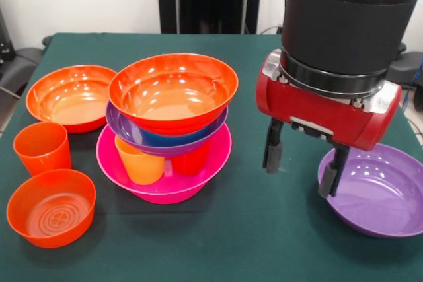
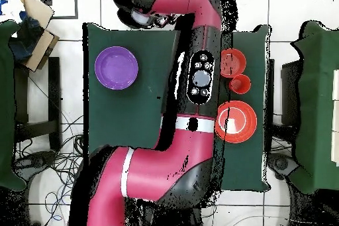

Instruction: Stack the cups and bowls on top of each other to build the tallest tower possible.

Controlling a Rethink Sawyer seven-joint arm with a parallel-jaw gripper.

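The tower stands left of centre: a big pink bowl [image 1: 165, 179] holds a yellow-orange cup [image 1: 140, 161] and a red cup [image 1: 192, 158]. On them rest a purple bowl [image 1: 125, 127], a blue bowl [image 1: 168, 139] and a wide orange bowl [image 1: 173, 90] on top. A second purple bowl [image 1: 380, 189] sits at the right, but at the left in the overhead view [image 2: 116, 67]. My gripper [image 1: 304, 163] is open and empty, high above the table. One of its fingers [image 1: 334, 171] only appears in front of that bowl's left rim. It does not touch.
On the table left of the tower are a wide orange bowl [image 1: 71, 96], an orange cup [image 1: 42, 147] and a small orange bowl [image 1: 51, 206]. They also show overhead: the bowl [image 2: 236, 121], the cup [image 2: 240, 83] and the small bowl [image 2: 232, 63]. My arm hides the tower there.
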